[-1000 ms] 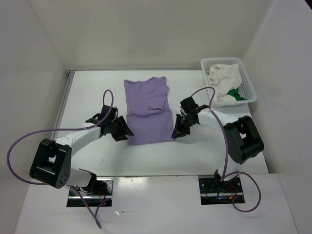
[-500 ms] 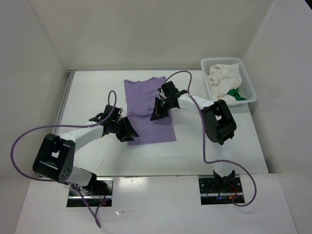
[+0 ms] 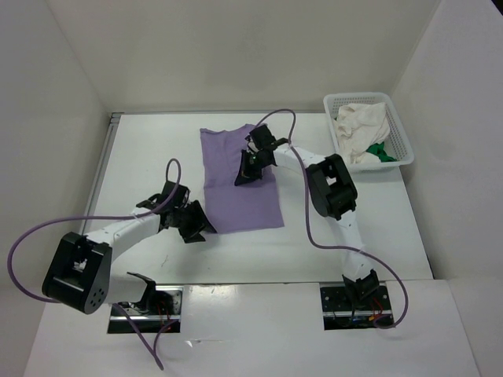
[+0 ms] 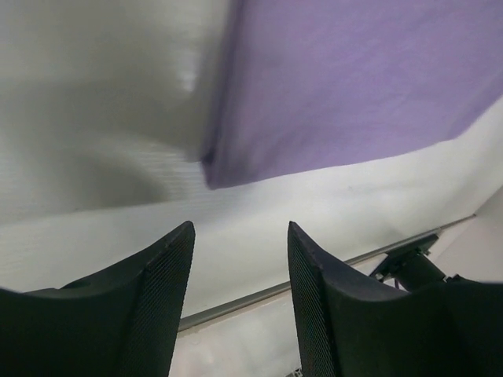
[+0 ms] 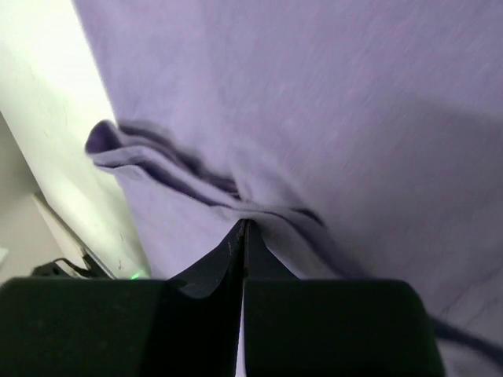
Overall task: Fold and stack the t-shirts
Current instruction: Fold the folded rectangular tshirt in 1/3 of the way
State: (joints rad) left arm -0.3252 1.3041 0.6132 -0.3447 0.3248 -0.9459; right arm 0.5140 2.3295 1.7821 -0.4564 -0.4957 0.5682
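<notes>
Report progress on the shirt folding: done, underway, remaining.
Done: the lavender shirt lies on the table, narrowed to a long strip. Underway: the right hand is shut on a fold at its middle; the left hand is open just off its near-left corner. Remaining: finish that fold, then the cream shirt and green shirt, both in the basket. Nothing is stacked yet.

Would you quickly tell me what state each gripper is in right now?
Left gripper: open, holding nothing.
Right gripper: closed on a fold of the lavender t-shirt.
</notes>
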